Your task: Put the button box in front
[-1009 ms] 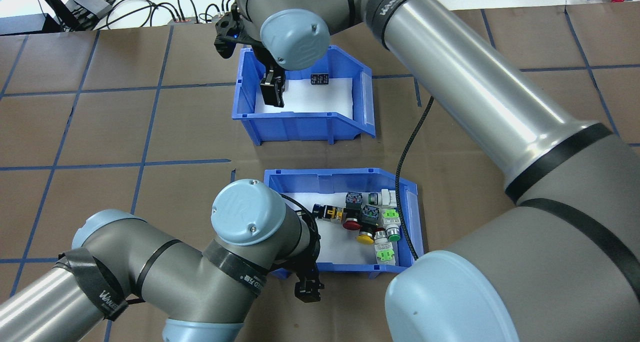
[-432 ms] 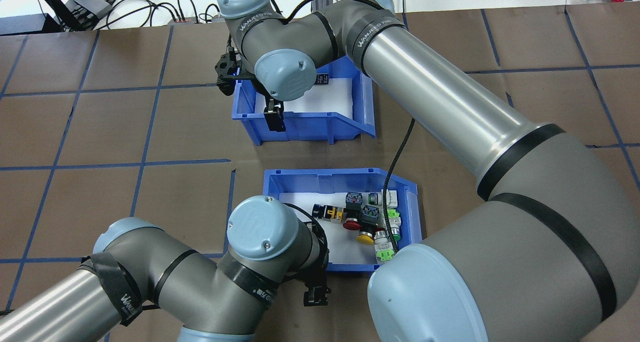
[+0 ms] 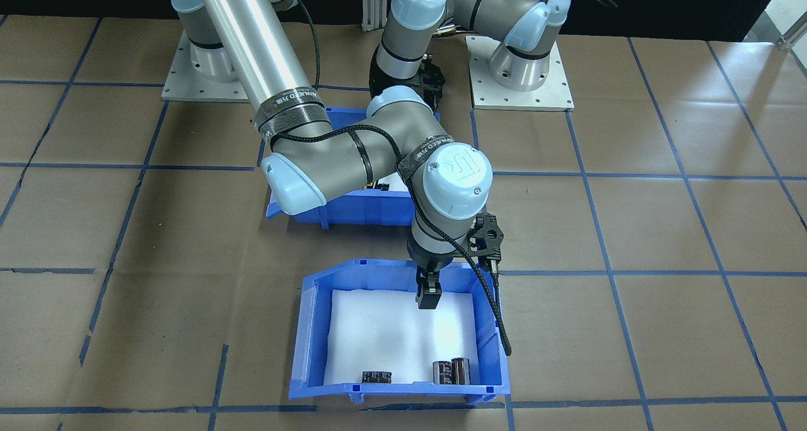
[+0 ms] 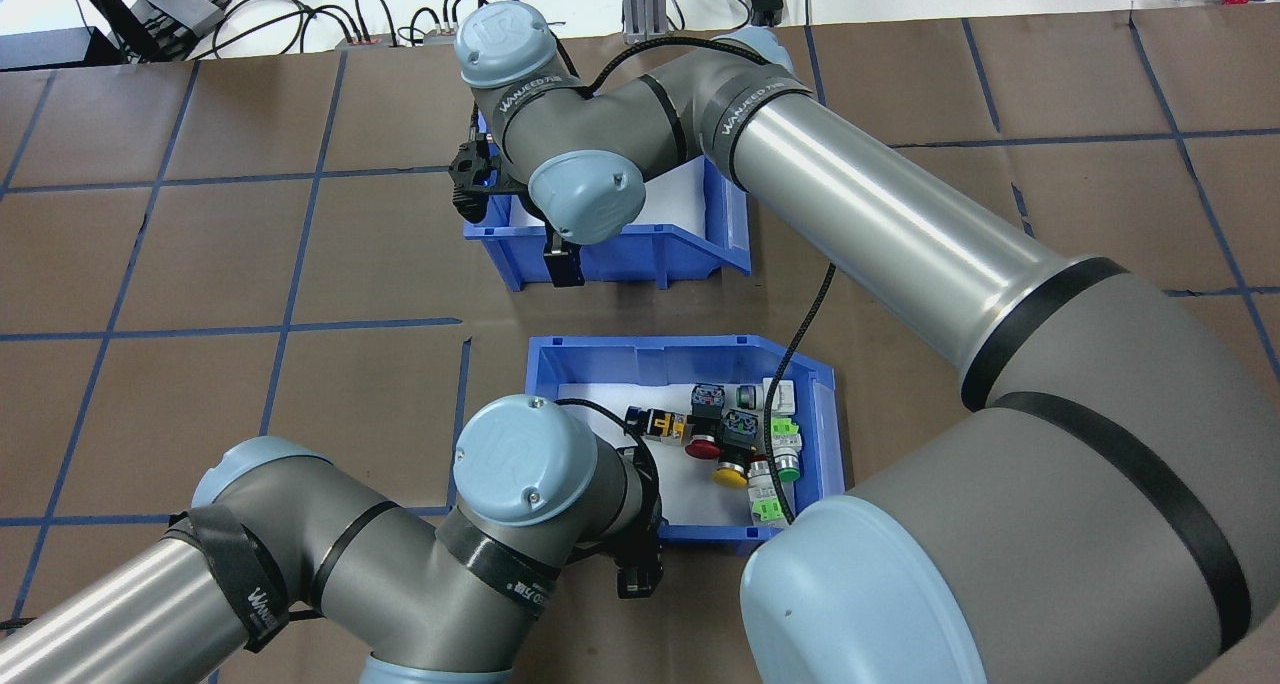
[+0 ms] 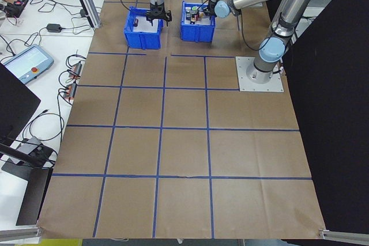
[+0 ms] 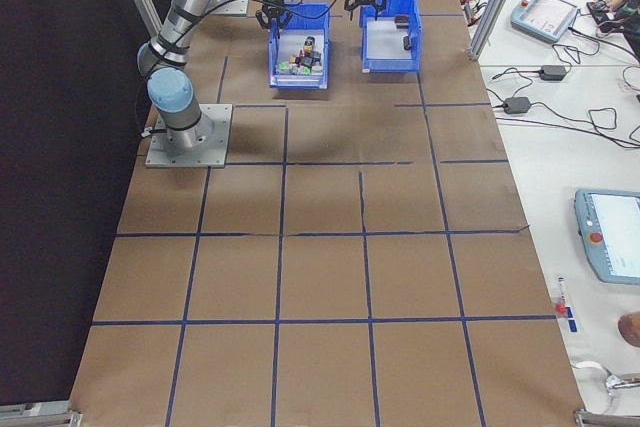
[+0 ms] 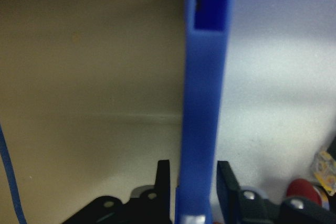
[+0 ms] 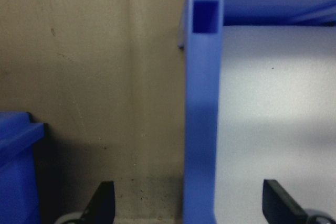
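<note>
The table (image 4: 200,264) is covered in brown paper marked into squares by blue tape lines (image 4: 300,254). Along its far edge, in the overhead view, cables and a power strip (image 4: 360,36) are seen on a white bench. In the side views, pendants (image 6: 610,247) and more cables are laid out on white benches beside the table, and black screens stand behind the robot.

The button box (image 4: 640,362) is seen nearest the robot in the overhead view, with its red, yellow, green and black switches (image 4: 735,434) clustered at one end on the white liner. The second bin (image 4: 640,249) lies beyond it, well apart.

The left gripper (image 7: 191,182) is shown by its wrist camera pinching the button box's wall, one finger (image 7: 164,179) outside and one inside, both pressed to the plastic. In the overhead view this grip is largely hidden by the left arm's wrist.

The right gripper (image 8: 189,203) is shown by its wrist camera spread wide astride the second bin's wall, its fingers (image 8: 102,203) well clear of the plastic. In the front-facing view, it hangs over that bin's near wall, and three dark cylinders (image 3: 452,371) are seen at the bin's far end; these are hidden from overhead by the right arm.
</note>
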`<control>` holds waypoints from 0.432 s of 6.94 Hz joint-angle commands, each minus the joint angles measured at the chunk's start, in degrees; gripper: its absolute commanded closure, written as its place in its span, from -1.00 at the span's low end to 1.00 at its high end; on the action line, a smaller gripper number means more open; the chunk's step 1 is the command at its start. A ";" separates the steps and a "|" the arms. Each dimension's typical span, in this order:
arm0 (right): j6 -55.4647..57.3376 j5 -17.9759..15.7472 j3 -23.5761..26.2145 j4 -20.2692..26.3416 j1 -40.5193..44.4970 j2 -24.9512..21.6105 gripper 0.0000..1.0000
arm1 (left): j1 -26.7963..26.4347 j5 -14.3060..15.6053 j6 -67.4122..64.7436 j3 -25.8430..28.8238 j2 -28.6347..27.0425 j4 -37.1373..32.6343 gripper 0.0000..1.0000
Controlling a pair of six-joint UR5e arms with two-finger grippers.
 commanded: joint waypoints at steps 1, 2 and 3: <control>0.21 -1.42 0.42 -0.03 0.01 -1.44 -0.26 | -0.01 0.06 1.08 -0.56 1.13 2.35 1.00; -0.23 -5.00 0.33 0.67 0.01 -1.63 0.60 | 0.08 0.50 2.57 -0.74 1.93 3.06 1.00; -0.40 -4.95 0.24 0.67 0.01 -1.63 0.91 | 0.17 0.67 2.67 -0.48 2.90 3.07 1.00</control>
